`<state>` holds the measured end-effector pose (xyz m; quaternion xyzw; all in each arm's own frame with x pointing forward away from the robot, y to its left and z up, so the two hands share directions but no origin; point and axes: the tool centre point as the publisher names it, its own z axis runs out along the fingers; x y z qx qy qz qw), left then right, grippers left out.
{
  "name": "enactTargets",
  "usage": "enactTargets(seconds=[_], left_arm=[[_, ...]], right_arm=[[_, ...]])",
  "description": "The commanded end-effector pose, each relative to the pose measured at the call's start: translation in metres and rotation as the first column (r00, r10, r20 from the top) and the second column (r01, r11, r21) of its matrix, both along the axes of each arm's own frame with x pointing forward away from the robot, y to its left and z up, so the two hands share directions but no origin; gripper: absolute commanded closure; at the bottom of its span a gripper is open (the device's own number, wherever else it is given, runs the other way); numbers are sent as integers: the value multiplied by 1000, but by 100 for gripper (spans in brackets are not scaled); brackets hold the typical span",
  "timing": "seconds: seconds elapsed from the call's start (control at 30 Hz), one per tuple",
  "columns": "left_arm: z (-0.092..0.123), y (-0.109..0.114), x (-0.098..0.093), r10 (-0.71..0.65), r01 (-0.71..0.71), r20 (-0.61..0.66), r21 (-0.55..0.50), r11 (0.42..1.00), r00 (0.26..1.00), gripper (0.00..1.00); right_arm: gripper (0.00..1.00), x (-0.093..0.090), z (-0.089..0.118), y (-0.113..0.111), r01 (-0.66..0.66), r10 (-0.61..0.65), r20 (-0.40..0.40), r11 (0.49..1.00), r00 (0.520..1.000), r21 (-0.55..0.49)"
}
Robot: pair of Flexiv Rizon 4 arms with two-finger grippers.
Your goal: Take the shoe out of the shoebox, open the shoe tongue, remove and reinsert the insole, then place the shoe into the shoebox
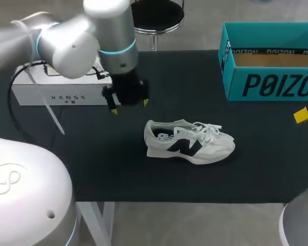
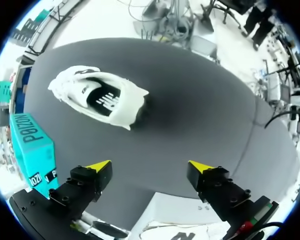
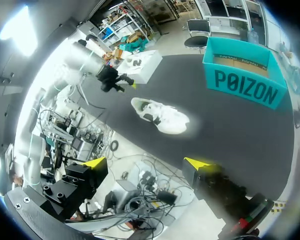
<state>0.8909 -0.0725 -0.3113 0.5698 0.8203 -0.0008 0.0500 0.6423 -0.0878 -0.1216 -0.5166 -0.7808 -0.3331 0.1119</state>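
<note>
The table point(image 1: 92, 169) has a black cover. At its far right corner stands the teal shoebox point(image 1: 267, 84), open at the top, and only its brown floor shows inside. At the far left lies a white box point(image 1: 56, 95). The shoe point(image 1: 190, 142), white with a dark letter on its side, rests on the cover near the middle. It is outside the shoebox and well apart from it, with its toe toward the right side. The left gripper point(image 1: 129, 106) hangs near the heel and does not touch it. Its fingers are spread wide and hold nothing. The right gripper point(image 3: 146, 163) is off the table's near edge, also spread wide and holding nothing, with the shoe far ahead of it.
</note>
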Motion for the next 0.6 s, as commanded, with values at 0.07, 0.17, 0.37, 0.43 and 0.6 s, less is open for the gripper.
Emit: enactTargets(seconds=[0.07,0.17,0.37,0.43,0.6], left_arm=[[6,41,33,202,-257,-410,-83,963,889,0],[1,63,39,220,-334,-509,-143,932,832,0],[-14,102,44,317,-481,-579,-151,864,751,0],[-18,113,46,345,-521,-599,-143,842,722,0],[-22,134,48,394,-578,-612,-129,806,686,0]], right_arm=[[0,-6,-2,0,8,-8,9,1000,1000,1],[0,-6,-2,0,8,-8,9,1000,1000,1],[0,-6,-2,0,8,-8,9,1000,1000,1],[0,-6,-2,0,8,-8,9,1000,1000,1],[0,-6,-2,0,8,-8,9,1000,1000,1]])
